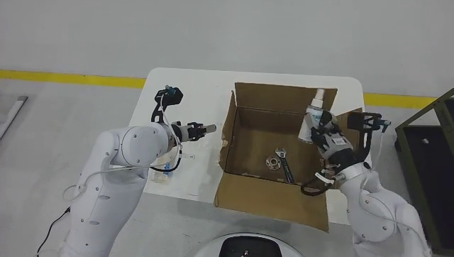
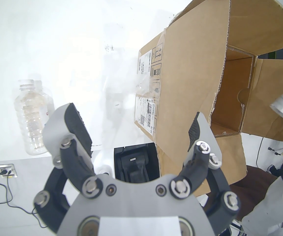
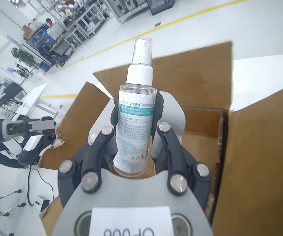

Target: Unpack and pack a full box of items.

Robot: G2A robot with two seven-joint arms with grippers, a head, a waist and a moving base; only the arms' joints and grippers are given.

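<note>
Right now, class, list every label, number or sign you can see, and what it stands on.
Spray bottle label: brand line, not quoted; small print too fine to read.
Cardboard box stickers: handling symbols, barcodes; text too small to read.
Right end effector tag: characters upside down, cut off by the picture's edge.

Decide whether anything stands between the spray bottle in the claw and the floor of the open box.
Nothing visible does. The right claw holds the spray bottle above the box, near its right wall. A wrench and a round metal part lie on the box floor nearer the middle, not under the bottle.
</note>
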